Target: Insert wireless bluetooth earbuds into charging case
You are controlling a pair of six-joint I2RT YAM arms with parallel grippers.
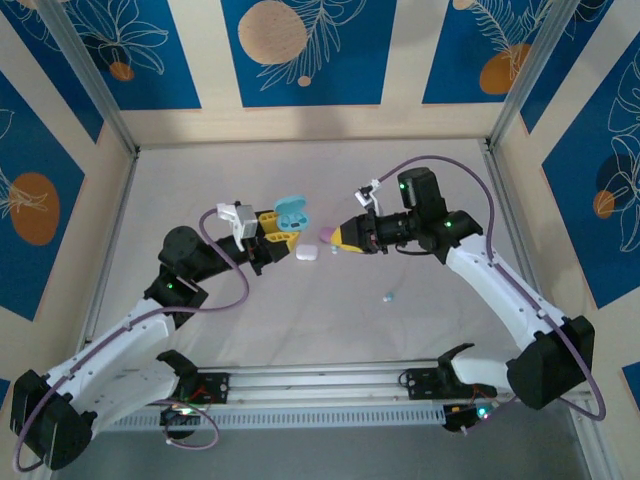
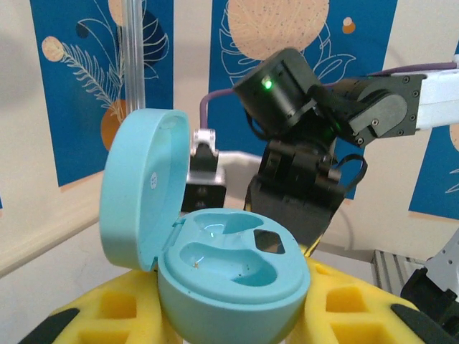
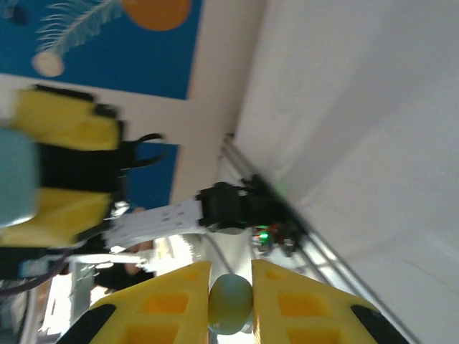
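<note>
From the top external view, the cyan charging case (image 1: 291, 212) is seen gripped clear of the table (image 1: 330, 330) by the left gripper (image 1: 277, 228). Its lid is thrown back, presumably so that the sockets are offered to the other arm. The right gripper (image 1: 342, 238) is pointed at the case from close by but apart from it. A pink patch (image 1: 327, 235) is seen at its tip; whether that is carried or lies below cannot be told. A white case (image 1: 306, 253) is seen lying on the table between the two grippers. A loose cyan earbud (image 1: 390, 296) is seen nearer the arm bases, well apart from both grippers.

In the left wrist view, the case body is clamped between the yellow fingers (image 2: 100, 315), the jaws closed only as far as its width allows. The lid (image 2: 140, 186) is held upright on its hinge, and both sockets (image 2: 222, 261) are shown empty. The right arm (image 2: 301, 107) is faced head-on beyond the case.

In the right wrist view, a small pale earbud (image 3: 229, 302) is pinched between almost closed yellow jaws, evidently held ready for seating. The case is seen only as a blur at the left edge, and insertion is judged not yet begun.
</note>
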